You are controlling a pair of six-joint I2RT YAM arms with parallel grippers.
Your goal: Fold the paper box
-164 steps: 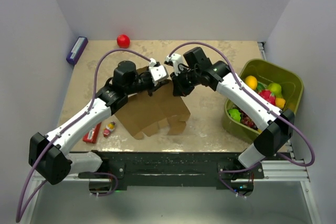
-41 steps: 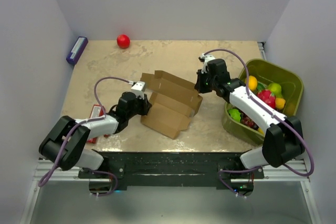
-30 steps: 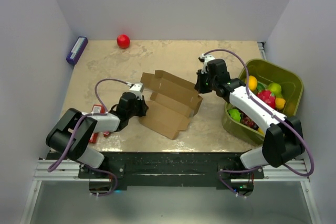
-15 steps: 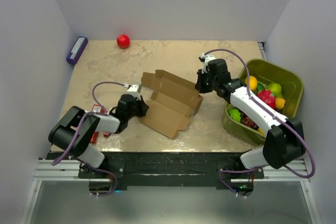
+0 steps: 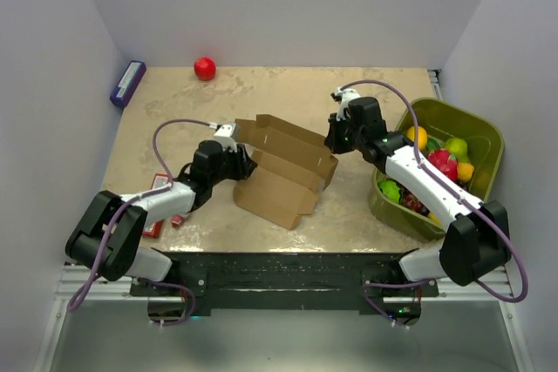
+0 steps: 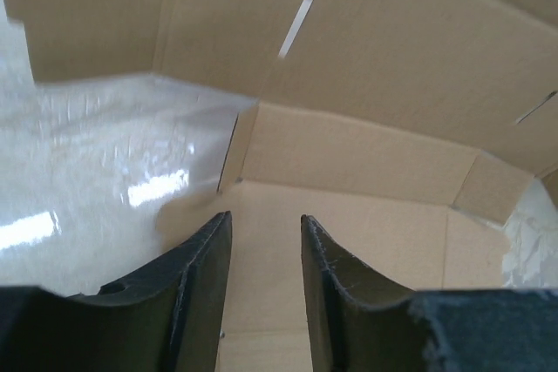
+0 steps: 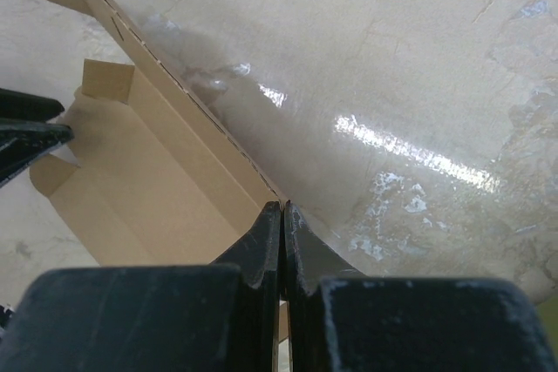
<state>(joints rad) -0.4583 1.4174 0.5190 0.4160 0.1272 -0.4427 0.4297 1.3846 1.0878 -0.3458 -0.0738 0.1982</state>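
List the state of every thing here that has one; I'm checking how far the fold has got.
paper box: partly folded, walls raised, top open
left gripper: open, empty, above a flat panel of the box
right gripper: shut on a raised wall edge of the box
green bin: filled with toy fruit
red ball: resting loose, away from both arms
purple box: lying flat, closed

I find no writing, label, brand or number that I can read in any view. The paper box (image 5: 283, 172) shows only plain brown card, close up in both wrist views too. The purple box (image 5: 127, 83) at the tabletop's (image 5: 261, 93) far left edge is too small for me to make out any print.
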